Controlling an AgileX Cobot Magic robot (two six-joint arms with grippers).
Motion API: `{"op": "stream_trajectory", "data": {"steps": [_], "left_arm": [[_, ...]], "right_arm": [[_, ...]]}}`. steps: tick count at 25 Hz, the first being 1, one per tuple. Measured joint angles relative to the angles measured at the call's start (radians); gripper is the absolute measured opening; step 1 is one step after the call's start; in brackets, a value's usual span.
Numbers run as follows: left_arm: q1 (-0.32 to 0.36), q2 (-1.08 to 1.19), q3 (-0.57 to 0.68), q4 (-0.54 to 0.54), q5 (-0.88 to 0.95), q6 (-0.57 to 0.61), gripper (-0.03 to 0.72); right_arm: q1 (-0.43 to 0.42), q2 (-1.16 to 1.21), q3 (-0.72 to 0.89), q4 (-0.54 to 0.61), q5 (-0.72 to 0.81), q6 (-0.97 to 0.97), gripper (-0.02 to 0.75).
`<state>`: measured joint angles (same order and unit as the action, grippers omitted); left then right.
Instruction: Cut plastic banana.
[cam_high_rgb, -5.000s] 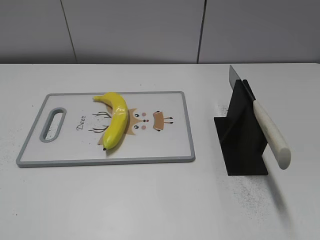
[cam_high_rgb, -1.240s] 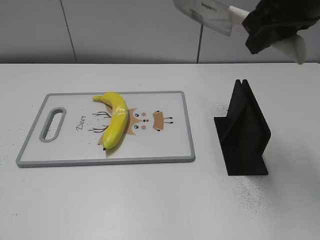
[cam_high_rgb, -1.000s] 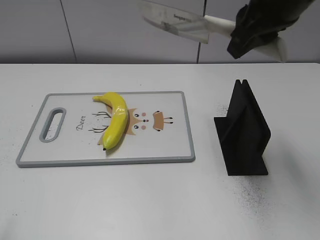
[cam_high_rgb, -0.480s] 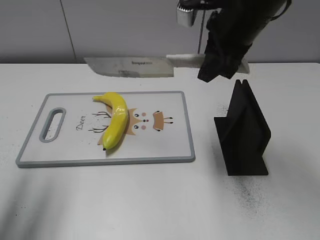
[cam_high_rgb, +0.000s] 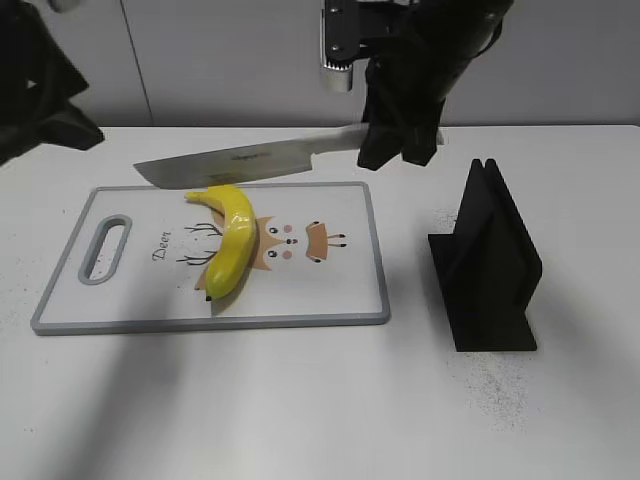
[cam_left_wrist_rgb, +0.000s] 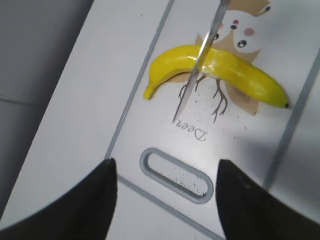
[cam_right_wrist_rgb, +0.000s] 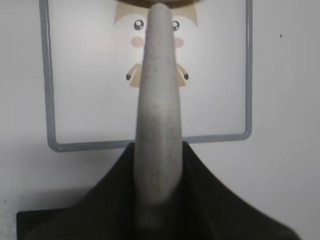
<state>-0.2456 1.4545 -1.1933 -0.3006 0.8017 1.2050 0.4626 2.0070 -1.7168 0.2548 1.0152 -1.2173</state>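
The plastic banana (cam_high_rgb: 229, 241) lies on the cutting board (cam_high_rgb: 340, 300), left of the board's middle, its curved stem end toward the far edge and its dark tip toward the near edge. It partly covers the deer drawing (cam_high_rgb: 300, 241) printed on the board. The board rests flat on the white table (cam_high_rgb: 300, 400), with its oval handle slot (cam_high_rgb: 105, 251) at the left end.

The right gripper (cam_high_rgb: 400, 140) hangs above the far right corner of the board, and its fingers are clamped on the pale handle of a knife (cam_high_rgb: 240, 166). In the right wrist view the handle (cam_right_wrist_rgb: 158, 115) runs straight out between the dark fingers (cam_right_wrist_rgb: 112, 185), pressed on both sides. The blade reaches leftward over the far edge of the board, with its tip past the banana's stem end. From the left wrist view the blade (cam_left_wrist_rgb: 200, 60) appears edge-on, crossing the banana (cam_left_wrist_rgb: 220, 70) about a third of the way from the stem end; whether the edge touches the fruit or hovers just above it is hard to tell.

The left gripper (cam_left_wrist_rgb: 165, 195) is up at the left, above the handle-slot end of the board, its fingers (cam_left_wrist_rgb: 85, 200) spread wide with nothing between them. The black knife stand (cam_high_rgb: 487, 265) sits on the table to the right of the board, well apart from it.
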Motion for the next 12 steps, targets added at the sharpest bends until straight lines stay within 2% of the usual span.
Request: {"op": "stream_trajectory", "data": {"steps": [6,12], "left_arm": [[-0.061,0.169,-0.104,-0.005,0.013,0.066,0.586],[-0.076,0.277,-0.178,-0.005,0.042,0.081,0.569]], "right_arm": [[0.000,0.070,-0.049,0.130,-0.001,-0.134,0.160],[0.000,0.100,-0.050,0.148,-0.025,-0.157,0.160]]}}
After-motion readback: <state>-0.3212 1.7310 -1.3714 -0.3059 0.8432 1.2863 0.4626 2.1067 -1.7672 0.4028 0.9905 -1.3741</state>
